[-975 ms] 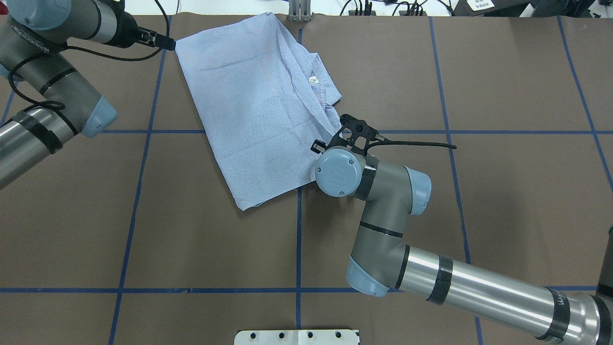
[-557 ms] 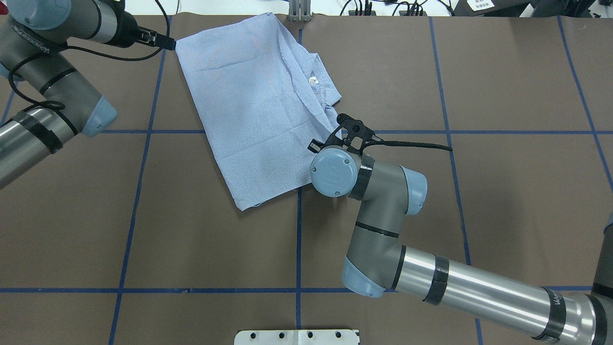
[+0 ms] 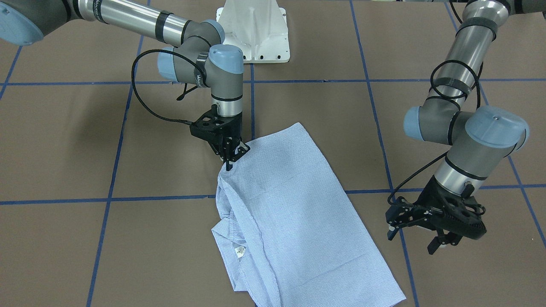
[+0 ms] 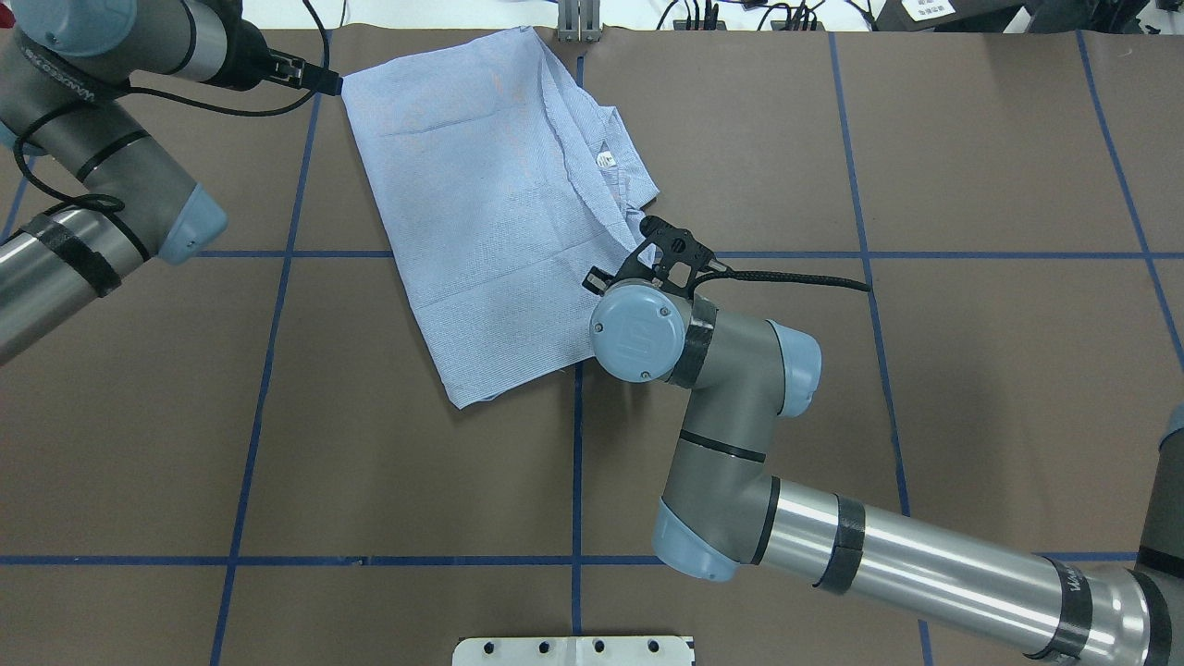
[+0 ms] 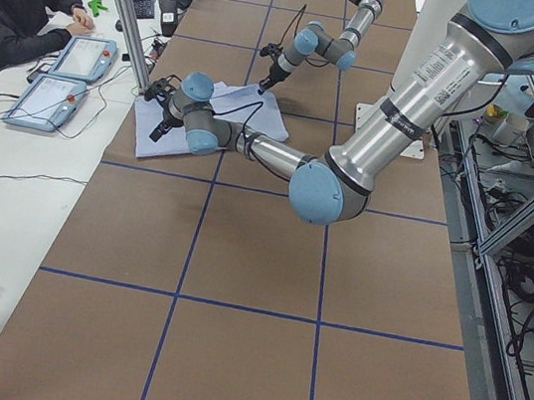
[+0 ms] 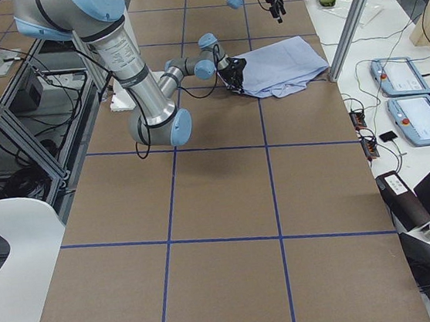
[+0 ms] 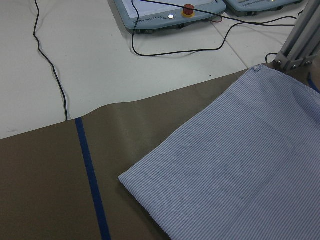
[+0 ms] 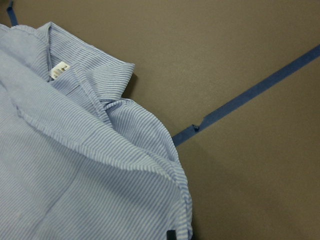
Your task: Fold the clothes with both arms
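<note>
The light blue-and-white striped shirt (image 3: 290, 213) lies folded flat on the brown table, collar and label on its right-hand edge in the overhead view (image 4: 481, 194). My right gripper (image 3: 229, 164) points down at the shirt's edge near the collar, with its fingers pinched together on the cloth. The right wrist view shows the bunched fold (image 8: 150, 150). My left gripper (image 3: 411, 242) is open and empty. It hovers just off the shirt's far left corner (image 4: 347, 88). The left wrist view shows that corner (image 7: 125, 176) with no fingers in sight.
The white pedestal base (image 3: 256, 30) stands at the robot's side. Blue tape lines (image 4: 577, 462) cross the table. A metal post (image 4: 578, 23) and teach pendants (image 7: 165, 12) sit beyond the far edge. A person (image 5: 15, 1) sits there.
My right wrist has moved a little to the left and away from the robot, and the shirt's near end has shifted left with it. The left arm has stayed still.
</note>
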Robot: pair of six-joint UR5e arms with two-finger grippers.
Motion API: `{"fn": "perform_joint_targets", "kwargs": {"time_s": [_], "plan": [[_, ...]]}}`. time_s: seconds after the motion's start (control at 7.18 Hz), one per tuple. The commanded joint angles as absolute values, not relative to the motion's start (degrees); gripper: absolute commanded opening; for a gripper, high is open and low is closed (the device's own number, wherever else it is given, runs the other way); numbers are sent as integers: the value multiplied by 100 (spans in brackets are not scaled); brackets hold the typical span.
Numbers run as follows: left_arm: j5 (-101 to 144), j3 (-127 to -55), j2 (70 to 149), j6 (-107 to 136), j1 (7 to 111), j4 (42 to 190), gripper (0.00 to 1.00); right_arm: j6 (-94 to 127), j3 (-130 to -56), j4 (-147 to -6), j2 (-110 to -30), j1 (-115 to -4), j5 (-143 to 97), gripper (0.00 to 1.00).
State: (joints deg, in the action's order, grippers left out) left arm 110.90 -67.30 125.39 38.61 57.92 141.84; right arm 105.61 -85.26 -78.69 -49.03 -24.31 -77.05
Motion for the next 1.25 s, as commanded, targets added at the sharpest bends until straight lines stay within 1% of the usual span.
{"fn": "perform_joint_targets", "kwargs": {"time_s": [0.0,0.14,0.42,0.56,0.7,0.84,0.98,1.11], "plan": [[11353,-7336,12166,3867,5783,14133,100,10564,-9085,-7928,-5035,-2408,-7699,0],[11712,-7748,11894,4041,5783,14124,100,10669,-9714,-8241,-5280,-2269,-7699,0],[12179,-8906,11385,4883,5618,14115,100,10870,-11427,-9608,-5659,-1848,-7691,0],[12156,-9713,10790,5209,5259,14107,100,11107,-11765,-9998,-5669,-1602,-7490,0],[12103,-10443,10236,5760,4925,14124,100,11135,-11838,-10045,-5678,-1469,-7314,0],[11763,-10963,9743,6140,4443,14141,100,11153,-11830,-10046,-5686,-1459,-7304,0],[11220,-11291,9434,6683,3864,14142,100,11153,-11821,-10055,-5713,-1459,-7295,0],[10414,-11337,9405,7411,3188,14142,100,11153,-11821,-10055,-5722,-1459,-7260,0]]}}
